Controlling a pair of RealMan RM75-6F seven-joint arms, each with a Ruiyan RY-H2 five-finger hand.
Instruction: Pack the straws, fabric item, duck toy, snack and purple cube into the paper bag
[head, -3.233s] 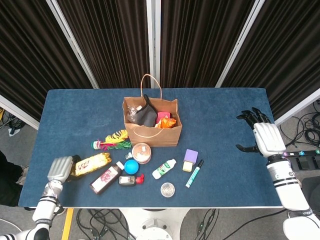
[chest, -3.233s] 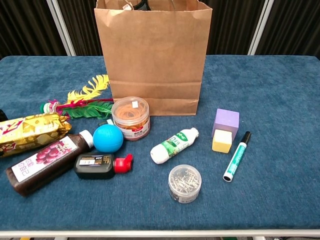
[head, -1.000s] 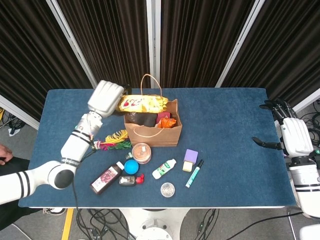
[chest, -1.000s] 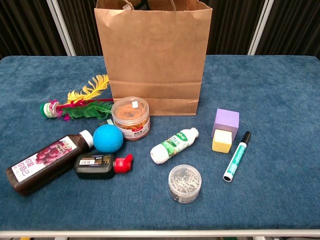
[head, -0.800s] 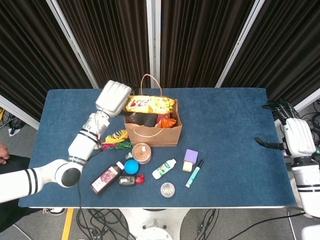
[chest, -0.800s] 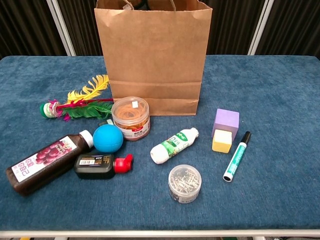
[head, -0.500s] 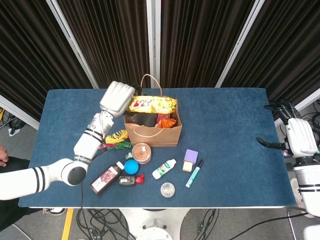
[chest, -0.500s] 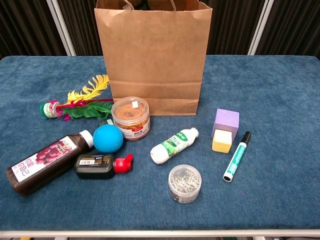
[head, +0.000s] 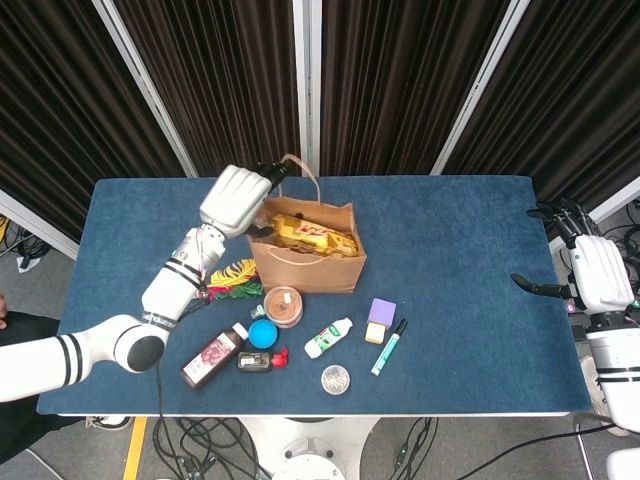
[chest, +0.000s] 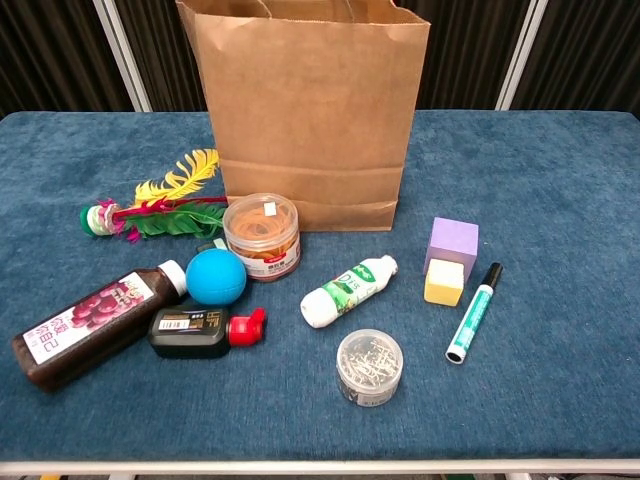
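The left hand (head: 236, 199) sits at the brown paper bag's (head: 305, 262) 10 o'clock rim; its fingers no longer grip the shiny yellow snack pack (head: 312, 232) inside. The right hand (head: 596, 272) has its fingers spread.

Labels on juice bottle (chest: 85, 326), small white bottle (chest: 347, 291): print illegible

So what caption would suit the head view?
Left hand has released the snack into the paper bag.

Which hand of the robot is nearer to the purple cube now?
The left. The left hand is over the paper bag's left rim, up-left of the purple cube. The right hand hangs past the table's right edge, farther away.
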